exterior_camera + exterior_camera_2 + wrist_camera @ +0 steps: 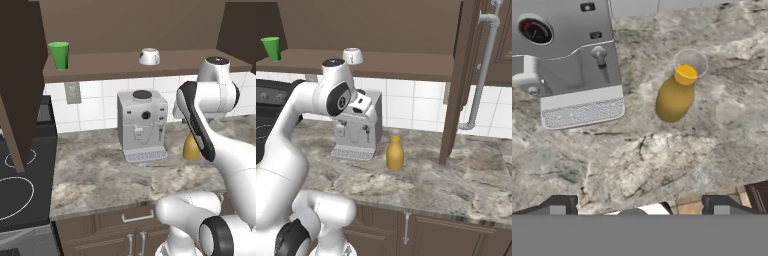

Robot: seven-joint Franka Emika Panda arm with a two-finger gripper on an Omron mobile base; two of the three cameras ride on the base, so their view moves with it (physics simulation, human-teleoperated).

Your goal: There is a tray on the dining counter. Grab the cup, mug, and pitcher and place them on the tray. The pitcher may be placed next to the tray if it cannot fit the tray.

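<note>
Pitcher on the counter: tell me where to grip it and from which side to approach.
Grip the pitcher around its narrower neck, just under the rim, coming down from above. It stands upright, apart from the coffee machine, and its rounded body is probably harder to clamp. The gripper is open.

A: What sits on the shelf (pixel 125 67)?
B: The green cup (pixel 59 54) at its left end, the white mug (pixel 149 56) further right, tipped over.
A: And on the worktop (pixel 100 175)?
B: A grey coffee machine (pixel 142 125) against the tiles; right of it the yellow pitcher (pixel 190 149), half hidden behind the white arm (pixel 210 130).
</note>
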